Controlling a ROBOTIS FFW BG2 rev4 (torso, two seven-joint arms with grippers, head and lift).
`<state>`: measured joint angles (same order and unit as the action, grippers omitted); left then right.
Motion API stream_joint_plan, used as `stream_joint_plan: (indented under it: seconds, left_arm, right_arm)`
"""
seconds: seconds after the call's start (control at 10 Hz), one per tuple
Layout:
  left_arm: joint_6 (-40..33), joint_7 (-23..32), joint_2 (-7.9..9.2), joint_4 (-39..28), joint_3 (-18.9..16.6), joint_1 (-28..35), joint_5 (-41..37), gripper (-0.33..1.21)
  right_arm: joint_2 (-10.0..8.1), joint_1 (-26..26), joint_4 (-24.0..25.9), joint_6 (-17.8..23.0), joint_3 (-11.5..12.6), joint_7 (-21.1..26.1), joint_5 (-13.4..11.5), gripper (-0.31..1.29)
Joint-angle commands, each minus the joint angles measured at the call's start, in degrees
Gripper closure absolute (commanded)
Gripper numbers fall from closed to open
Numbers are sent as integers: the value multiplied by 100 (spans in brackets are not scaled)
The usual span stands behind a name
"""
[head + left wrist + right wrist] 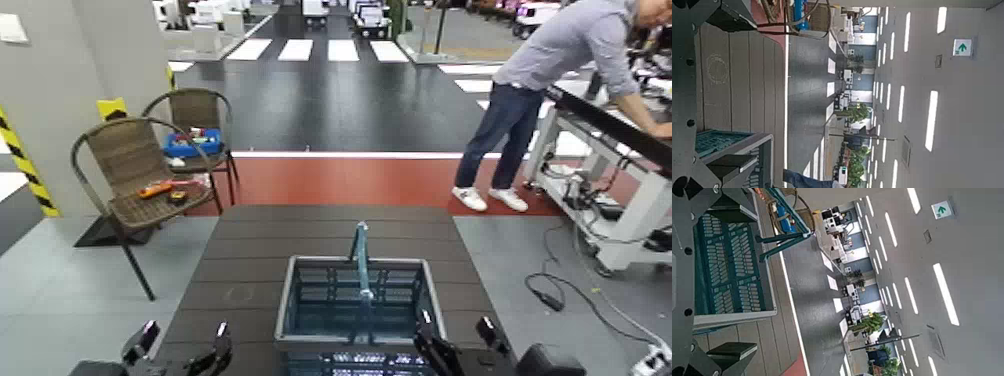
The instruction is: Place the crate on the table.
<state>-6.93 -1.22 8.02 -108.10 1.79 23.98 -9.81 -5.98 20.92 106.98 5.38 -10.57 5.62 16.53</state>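
I have the crate sitting on the table, its teal mesh basket framed by a grey rim, with the handle standing upright over the middle. It rests toward the near edge of the slatted dark top, squarely between my 2 claws.

My left gripper is low at the near edge, off to the crate's left side and apart from it. Its fingers are spread wide with nothing between them. In the left wrist view I see bare slats ahead of that claw, and a corner of the crate to one side.

My right gripper sits just beside the crate's right near corner. Its fingers are also spread and grip nothing. In the right wrist view the crate's wall lies between the finger tips' line and the far floor, close along the claw.

Beyond the crate the tabletop runs clear to its far edge, then a red floor strip. Past my left claw stand 2 wicker chairs. Past my right claw a person leans over a white-framed workbench, with cables on the floor.
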Motion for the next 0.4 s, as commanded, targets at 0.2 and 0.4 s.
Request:
stream_joint_plan:
  seconds: [0.2,0.4]
  left_arm:
    - [-45,-1,16,8,6,-16,50,12]
    - [-45,-1,24,26,15,-25,67,12]
  right_arm:
    - [0,0,-2,-2,3,0,9,15]
    - [0,0,-2,-2,3,0,9,15]
